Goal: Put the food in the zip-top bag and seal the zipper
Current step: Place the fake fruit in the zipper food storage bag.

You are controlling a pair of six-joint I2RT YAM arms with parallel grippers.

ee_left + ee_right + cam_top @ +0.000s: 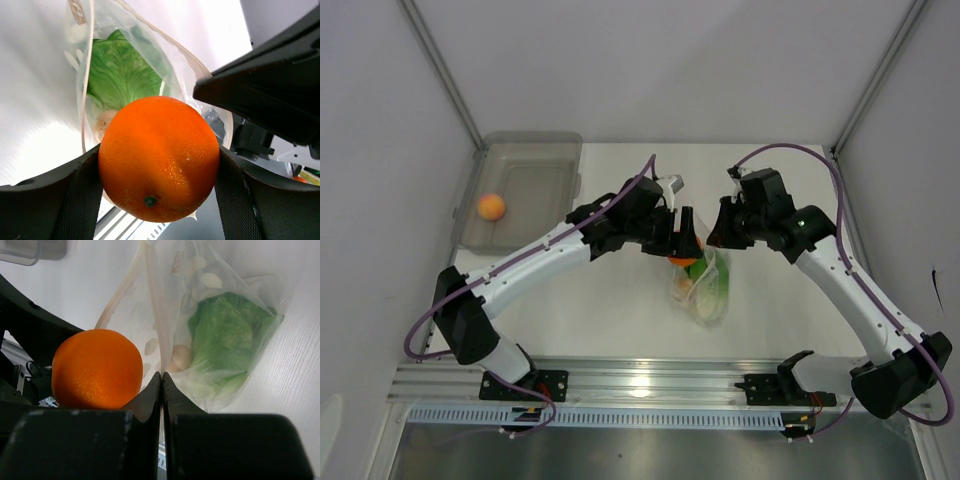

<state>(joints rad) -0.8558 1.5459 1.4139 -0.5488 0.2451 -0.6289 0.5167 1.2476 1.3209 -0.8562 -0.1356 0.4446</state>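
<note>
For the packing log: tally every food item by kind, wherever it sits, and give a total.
Orange fruits: 2 (held orange in the left gripper; bin orange in the grey bin)
Lettuce head: 1, inside the zip-top bag
Beige lump: 1, also in the bag
Total: 4

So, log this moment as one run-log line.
left end effector: holding round orange fruit | right end effector: shut on clear plastic zip-top bag | green leafy lettuce: inside bag
</note>
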